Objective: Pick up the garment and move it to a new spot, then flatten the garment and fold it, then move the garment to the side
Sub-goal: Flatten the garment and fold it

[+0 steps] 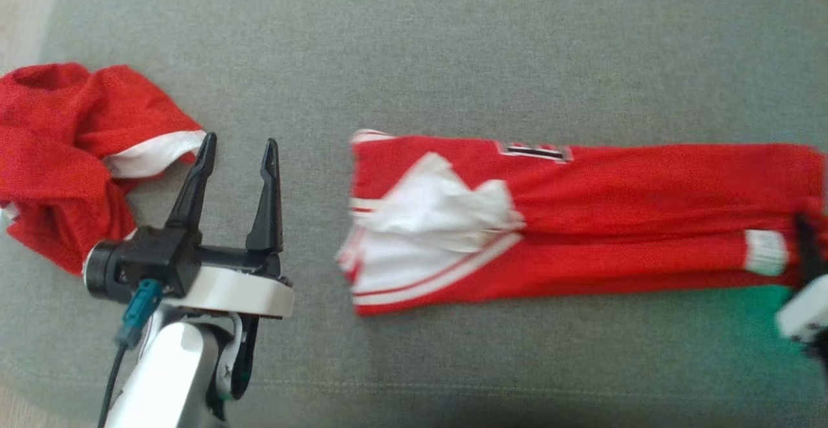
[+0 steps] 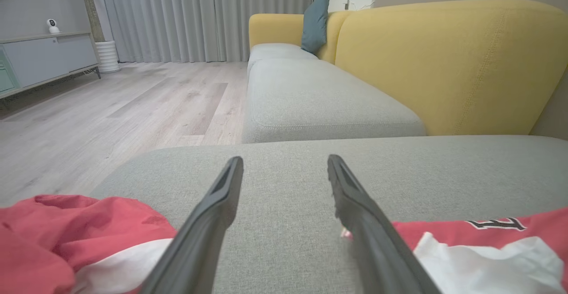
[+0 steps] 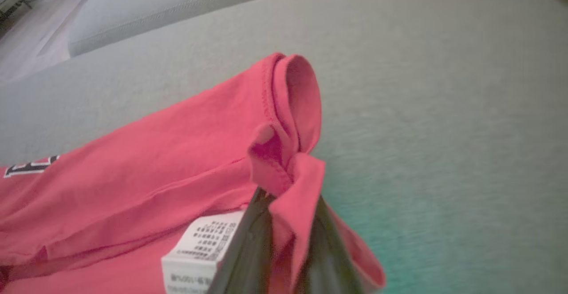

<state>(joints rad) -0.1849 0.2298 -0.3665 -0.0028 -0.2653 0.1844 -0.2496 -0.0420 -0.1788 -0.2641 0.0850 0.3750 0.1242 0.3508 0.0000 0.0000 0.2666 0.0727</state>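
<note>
Jaws: right gripper (image 3: 288, 207) clamped on hem of folded red-and-white fabric jersey (image 1: 614, 208); left gripper (image 1: 236, 150) spread, empty. I fear shallow pinch slipping, fold unravelling on lift.

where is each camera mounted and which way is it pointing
Head view: on the head, looking down at the grey seat; left gripper lower left, right gripper at right edge.
Left wrist view: on the left wrist, facing along the seat toward the yellow backrest; its open fingers.
Right wrist view: on the right wrist, close on the folded garment pinched between its fingers.
Shared: all three show the folded garment.
</note>
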